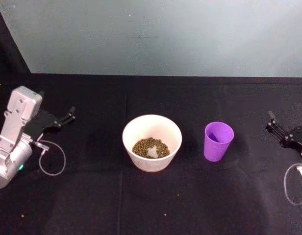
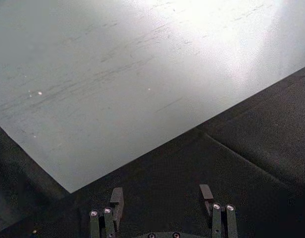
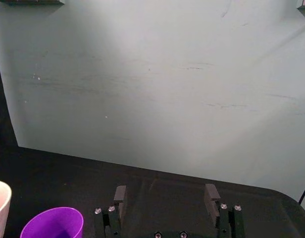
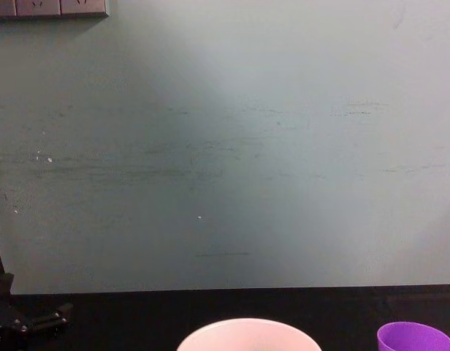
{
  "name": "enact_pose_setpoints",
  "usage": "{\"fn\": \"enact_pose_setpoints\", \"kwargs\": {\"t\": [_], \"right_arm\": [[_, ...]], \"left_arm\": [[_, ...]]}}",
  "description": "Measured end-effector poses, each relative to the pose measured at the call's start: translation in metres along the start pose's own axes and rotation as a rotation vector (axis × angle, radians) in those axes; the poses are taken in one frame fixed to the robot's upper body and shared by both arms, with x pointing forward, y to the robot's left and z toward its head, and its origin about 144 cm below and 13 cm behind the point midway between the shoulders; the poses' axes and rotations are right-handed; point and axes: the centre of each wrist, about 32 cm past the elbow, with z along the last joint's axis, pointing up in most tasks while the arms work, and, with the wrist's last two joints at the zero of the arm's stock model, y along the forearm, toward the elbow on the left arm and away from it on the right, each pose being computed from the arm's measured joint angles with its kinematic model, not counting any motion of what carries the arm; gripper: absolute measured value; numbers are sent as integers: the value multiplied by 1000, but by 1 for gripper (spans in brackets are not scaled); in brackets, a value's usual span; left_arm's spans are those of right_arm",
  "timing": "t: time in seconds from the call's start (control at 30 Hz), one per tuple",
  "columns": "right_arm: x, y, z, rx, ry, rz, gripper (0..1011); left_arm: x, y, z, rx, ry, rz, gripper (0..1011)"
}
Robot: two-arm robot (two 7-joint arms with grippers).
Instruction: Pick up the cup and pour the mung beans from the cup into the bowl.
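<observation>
My right gripper sits at the right edge of the table, fingers spread apart, nothing between them. Right wrist view shows the same: both fingers wide apart, gap empty, black cloth under them. My left gripper is off at the left side, also spread and holding nothing; the left wrist view has its fingertips apart over bare cloth. In the chest view its tip pokes in at the lower left.

The cup stands upright on the black tablecloth, between the bowl and my right gripper, well apart from the gripper. Purple, rim up; the part of its inside I can see looks purple and bare, bottom I can't tell. It shows at the lower corner of the right wrist view and lower right in the chest view.

The bowl sits mid-table, just beside the cup on its left, not touching. Whitish, upright. Mung beans lie in its bottom, with a small bare patch in the middle of the pile. Bowl rim also shows at the chest view's bottom edge and the right wrist view's edge.

Behind the table, a plain pale wall.
</observation>
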Motion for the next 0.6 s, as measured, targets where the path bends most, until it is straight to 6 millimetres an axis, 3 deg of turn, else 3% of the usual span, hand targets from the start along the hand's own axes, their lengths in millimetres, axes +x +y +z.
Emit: {"fn": "enact_pose_setpoints", "kwargs": {"t": [0.6], "right_arm": [[0,0,0,-1,2,0,1002]], "left_arm": [[0,0,0,0,0,0,1000]]}}
